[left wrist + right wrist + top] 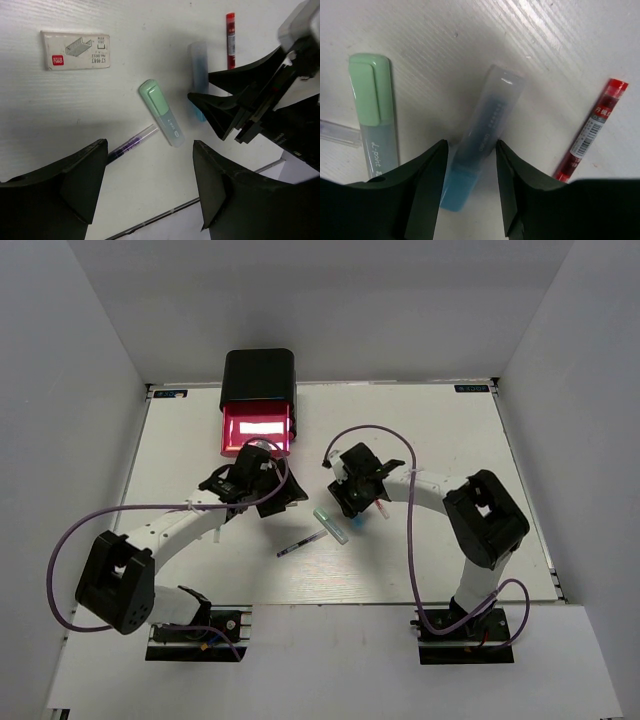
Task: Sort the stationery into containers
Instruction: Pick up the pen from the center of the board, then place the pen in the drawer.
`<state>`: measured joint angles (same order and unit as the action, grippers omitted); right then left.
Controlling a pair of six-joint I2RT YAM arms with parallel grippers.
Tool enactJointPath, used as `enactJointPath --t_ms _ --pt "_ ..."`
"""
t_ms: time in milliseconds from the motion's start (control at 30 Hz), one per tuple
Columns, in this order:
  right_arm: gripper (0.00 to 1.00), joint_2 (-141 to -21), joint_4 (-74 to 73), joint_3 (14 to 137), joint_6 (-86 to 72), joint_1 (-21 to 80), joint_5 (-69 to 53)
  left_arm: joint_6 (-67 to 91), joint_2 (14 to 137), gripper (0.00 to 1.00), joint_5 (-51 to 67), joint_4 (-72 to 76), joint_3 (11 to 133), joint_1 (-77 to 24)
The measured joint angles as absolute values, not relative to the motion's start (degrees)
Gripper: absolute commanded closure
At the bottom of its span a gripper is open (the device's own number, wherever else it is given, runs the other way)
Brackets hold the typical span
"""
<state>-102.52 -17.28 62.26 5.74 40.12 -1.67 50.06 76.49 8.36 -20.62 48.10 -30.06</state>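
Note:
A blue marker (482,135) lies on the white table, and my right gripper (471,145) is open with its jaws straddling the marker; the right finger touches it. A pale green marker (372,115) lies to its left and also shows in the top view (330,525). A thin dark-and-clear pen (300,543) lies beside it. My left gripper (150,185) is open and empty, hovering near the pen (131,142). The black box (258,375) stands at the back with one pink-red drawer (257,428) pulled open. No orange-capped marker is in view.
A red tube of pen leads (590,130) lies right of the blue marker. A small white staple box (75,49) with a red label lies on the table. The right gripper's fingers (220,107) show in the left wrist view. Grey walls surround the table.

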Motion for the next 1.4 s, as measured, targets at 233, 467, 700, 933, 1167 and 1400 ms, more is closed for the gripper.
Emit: enactJointPath --t_ms 233,467,700,933,1167,1400 --pt "0.72 -103.79 -17.52 63.42 4.84 39.4 -2.57 53.41 76.86 0.21 4.47 -22.24 48.1 -33.63" --pt "1.0 -103.98 -19.16 64.88 11.31 38.26 -8.62 56.12 75.09 0.22 2.02 -21.5 44.82 -35.44" --pt "1.0 -101.47 -18.87 75.44 25.78 38.35 -18.57 58.65 68.77 0.43 0.08 -21.12 36.93 -35.53" --pt "1.0 -103.31 -14.48 92.6 32.27 38.76 -27.79 59.46 62.83 0.44 -1.61 -21.02 35.55 -35.55" --pt "1.0 -112.42 -4.32 102.24 32.6 40.77 -32.23 60.27 59.31 0.38 -2.39 -22.06 34.09 -35.55" --pt "0.55 -124.36 3.44 109.21 28.69 43.22 -30.55 60.53 59.68 0.33 -2.33 -21.26 34.13 -35.83"
